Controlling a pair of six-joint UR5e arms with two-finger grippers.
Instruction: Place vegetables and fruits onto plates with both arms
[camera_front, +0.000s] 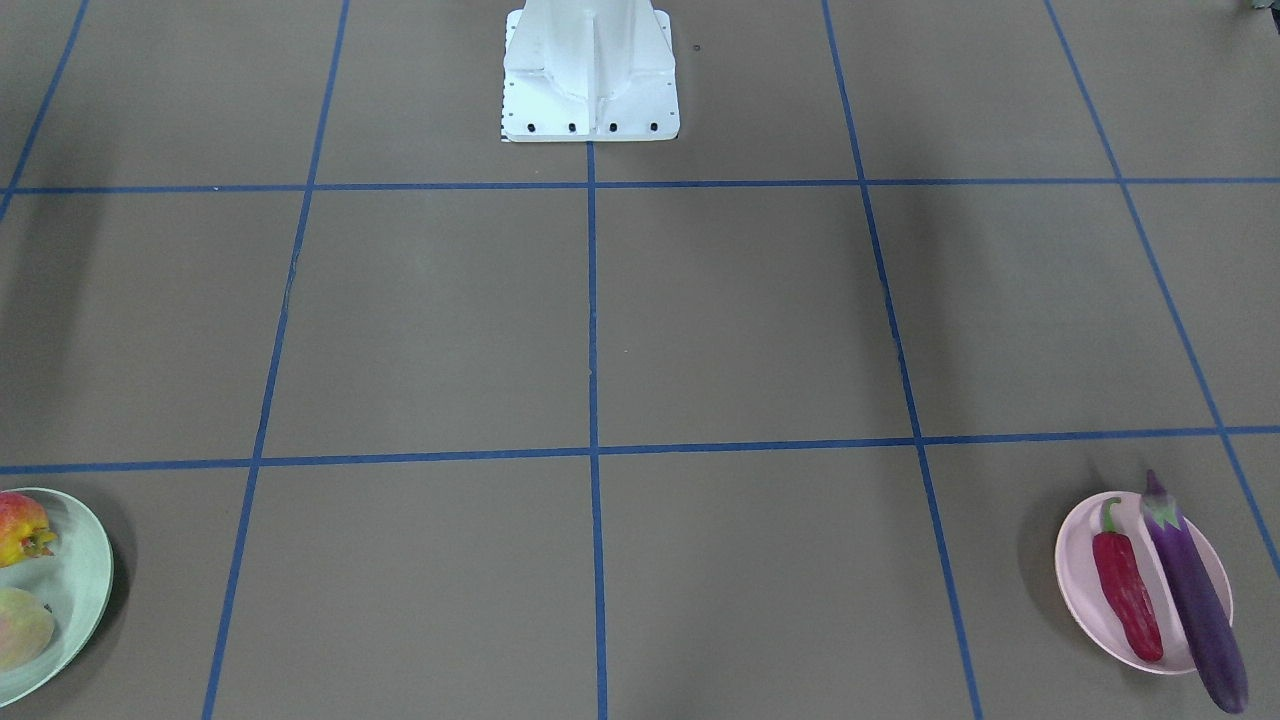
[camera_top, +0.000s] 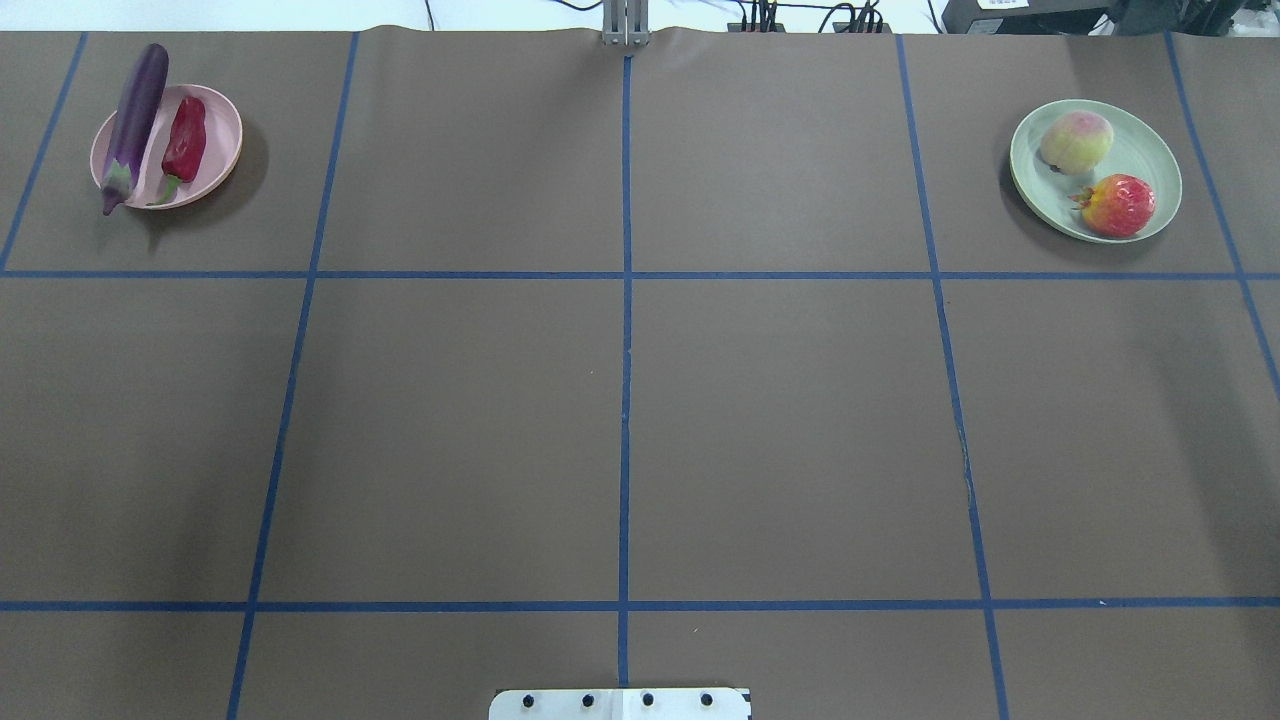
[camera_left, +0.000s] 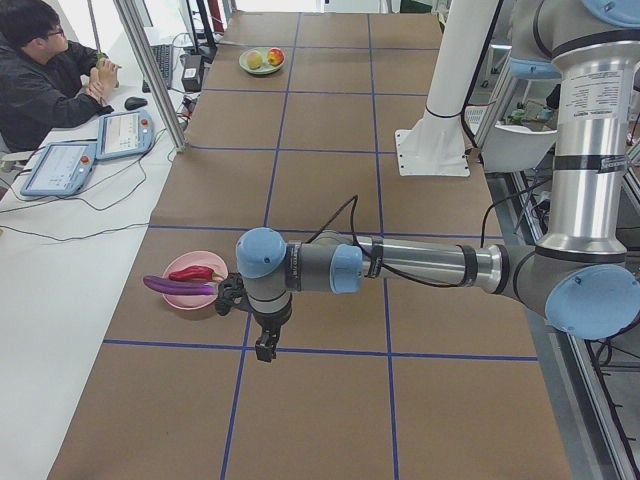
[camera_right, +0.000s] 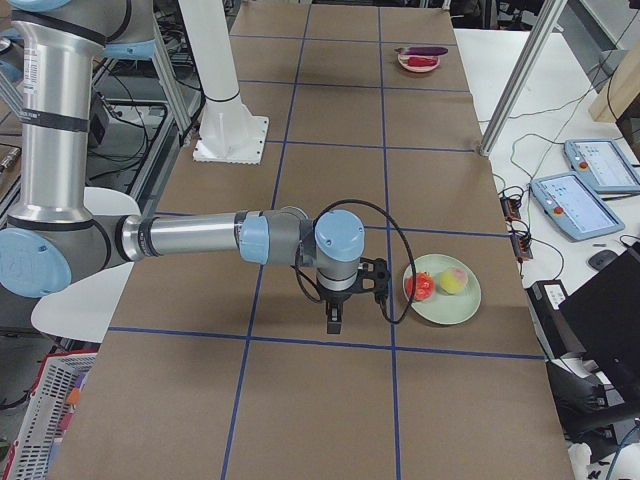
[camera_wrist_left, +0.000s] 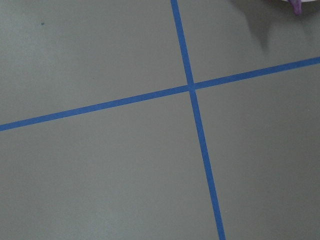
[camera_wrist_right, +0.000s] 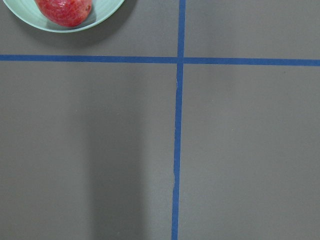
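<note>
Eggplant (camera_top: 135, 120) overhanging pink plate (camera_top: 224, 140) at 10 o'clock, wide counter (camera_top: 780, 430) beside, left fingers (camera_left: 265, 349), right fingers (camera_right: 333, 322) in side views only, grip unclear.

Brown table (camera_top: 450, 430) gridded with blue tape lines (camera_top: 625, 400); white base block (camera_front: 590, 75) near the table's robot-side edge. Beside the table's opposite edge, a seated operator (camera_left: 40, 80) in black and two tablet pendants (camera_left: 125, 133).

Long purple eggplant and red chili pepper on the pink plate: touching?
Apart. The front-facing view shows a strip of bare pink plate between eggplant and chili all along.
</note>
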